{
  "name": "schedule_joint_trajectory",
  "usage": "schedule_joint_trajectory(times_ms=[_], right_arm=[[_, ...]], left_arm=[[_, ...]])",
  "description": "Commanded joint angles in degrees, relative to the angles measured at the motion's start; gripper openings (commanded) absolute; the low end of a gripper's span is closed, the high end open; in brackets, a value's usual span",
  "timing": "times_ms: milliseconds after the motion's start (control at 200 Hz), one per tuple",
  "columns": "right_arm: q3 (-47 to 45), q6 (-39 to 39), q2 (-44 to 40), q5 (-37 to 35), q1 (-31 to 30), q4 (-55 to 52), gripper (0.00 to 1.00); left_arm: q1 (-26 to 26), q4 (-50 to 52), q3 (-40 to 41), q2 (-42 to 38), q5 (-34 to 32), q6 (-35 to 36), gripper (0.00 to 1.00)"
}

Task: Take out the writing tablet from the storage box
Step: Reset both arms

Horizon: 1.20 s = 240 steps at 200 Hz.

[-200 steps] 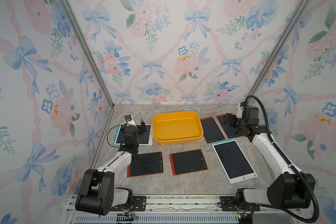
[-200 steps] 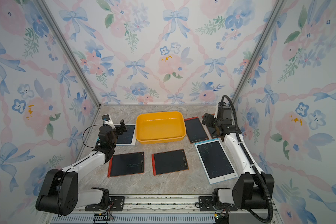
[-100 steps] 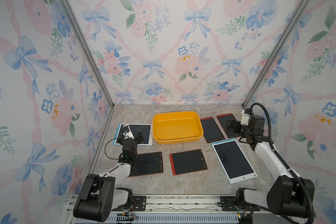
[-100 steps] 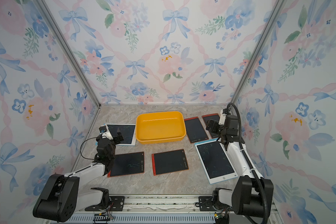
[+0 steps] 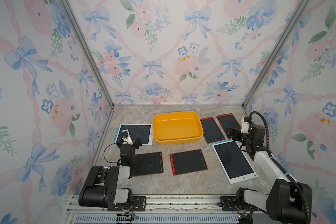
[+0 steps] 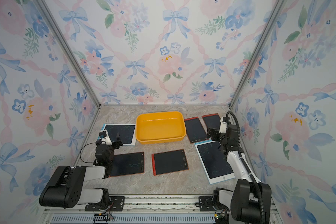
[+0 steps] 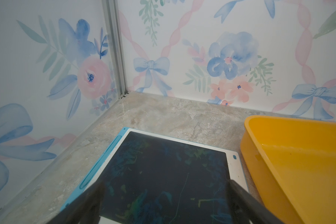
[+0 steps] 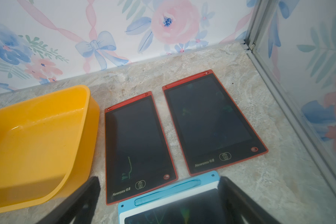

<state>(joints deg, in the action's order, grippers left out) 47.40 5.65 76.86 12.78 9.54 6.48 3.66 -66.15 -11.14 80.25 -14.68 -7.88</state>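
**6 tablets out on the tabletop, both grippers spread**

Closest to me, along the front edge of the marble-look tabletop [image 5: 182,186], I see 2 landscape tablets lying side by side with a gap between them. They are the front-left red-framed tablet [image 5: 148,163], its left end hidden under my left arm, and the front-centre red-framed tablet [image 5: 188,162]. Toward the right edge lies the large blue-framed tablet [image 5: 233,161], set at an angle.

My right gripper [image 8: 158,180] hangs over that tablet's far end, jaws spread wide with nothing between them. My left gripper [image 7: 165,187] hangs over the near part of the left blue-framed tablet [image 5: 138,131]. Its jaws are just as wide and grip nothing. Its fingertips do not touch the screen.

Farther back, the storage box [image 5: 177,138] sits upright midway between the side edges, its bare yellow floor showing. The left blue-framed tablet lies just beside its left wall. The inner red-framed tablet [image 5: 211,130] lies just beside its right wall, and the outer red-framed tablet [image 5: 226,122] lies next to that, nearer the right edge. All 6 tablets lie flat on the tabletop, outside the box.
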Motion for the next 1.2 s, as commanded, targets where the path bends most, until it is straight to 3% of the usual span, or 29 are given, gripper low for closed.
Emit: schedule_joint_trajectory(times_ms=[0, 90, 375, 500, 735, 880, 995, 1195], right_arm=[[-3.2, -0.7, -2.5, -6.2, -0.5, 6.3, 0.97], [-6.5, -0.1, -4.6, -9.2, -0.6, 10.1, 0.97], [-14.3, 0.7, -6.1, -11.0, -0.9, 17.5, 0.97], [-16.6, -5.2, -5.2, -18.3, -6.6, 17.1, 0.97], [-21.7, -2.8, 2.3, -21.5, -11.3, 30.1, 0.97], [-22.1, -5.7, 6.7, -23.6, -13.9, 35.8, 0.97], [-27.0, -6.1, 13.0, -24.1, -14.2, 51.5, 0.97], [-24.8, -5.7, 11.6, -20.7, -12.9, 44.8, 0.97]], left_arm=[[-0.3, -7.4, 0.5, 4.6, 4.6, 1.4, 0.98], [0.4, -15.2, 1.7, 9.4, 6.7, 3.3, 0.98], [0.4, -13.8, 1.4, 8.9, 10.1, 4.6, 0.98], [0.4, -13.8, 1.3, 9.0, 8.5, 4.2, 0.98], [1.1, -12.9, 0.9, 9.0, 6.7, 4.4, 0.98], [1.2, -12.8, 0.8, 9.0, 8.4, 5.1, 0.98], [1.2, -12.7, 0.8, 9.0, 8.4, 5.1, 0.98], [1.2, -12.7, 0.8, 9.0, 8.4, 5.1, 0.98]])
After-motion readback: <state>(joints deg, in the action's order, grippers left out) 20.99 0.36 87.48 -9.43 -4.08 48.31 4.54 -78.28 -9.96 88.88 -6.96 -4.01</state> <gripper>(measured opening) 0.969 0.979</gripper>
